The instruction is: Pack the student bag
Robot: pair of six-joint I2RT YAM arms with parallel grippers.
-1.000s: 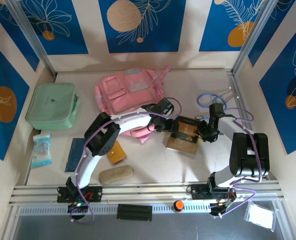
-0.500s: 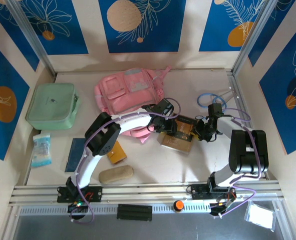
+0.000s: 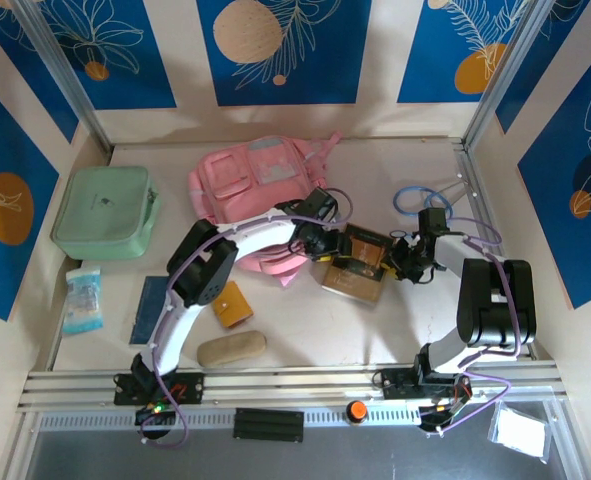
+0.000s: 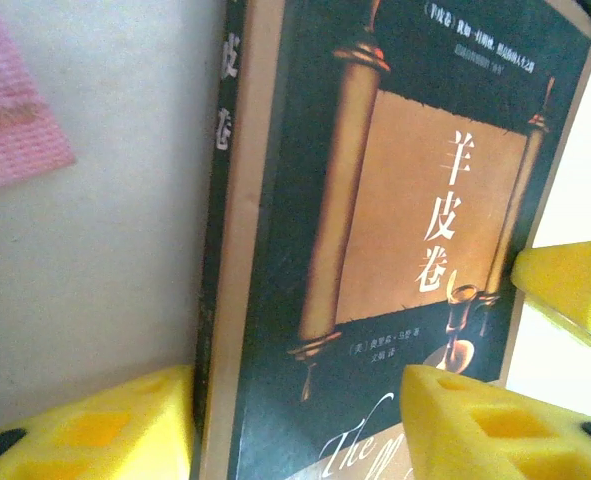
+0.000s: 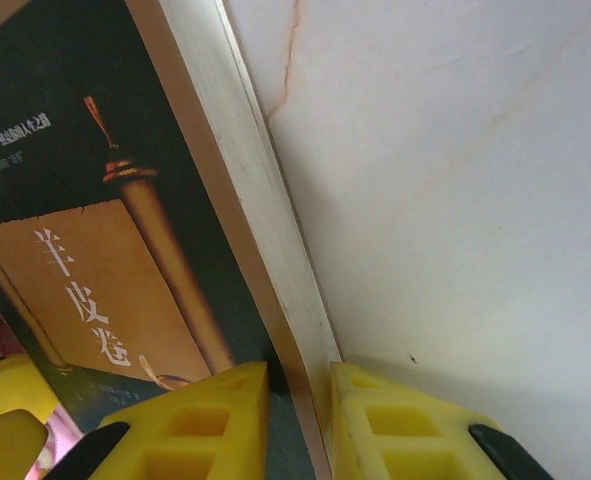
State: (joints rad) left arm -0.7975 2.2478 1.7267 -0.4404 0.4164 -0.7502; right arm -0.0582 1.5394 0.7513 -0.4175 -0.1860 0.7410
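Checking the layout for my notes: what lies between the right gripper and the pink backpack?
Top view: a dark scroll-cover book, its edge pinched by the right gripper, with the left gripper at the book's backpack side.

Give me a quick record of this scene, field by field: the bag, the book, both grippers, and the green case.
student bag: pink, lying at the table's far side, not held
book: dark cover with a gold scroll, between the two grippers, right of the bag
right gripper: shut on the book's page edge
left gripper: fingers either side of the book, grip unclear
mint green case: far left, apart from the bag
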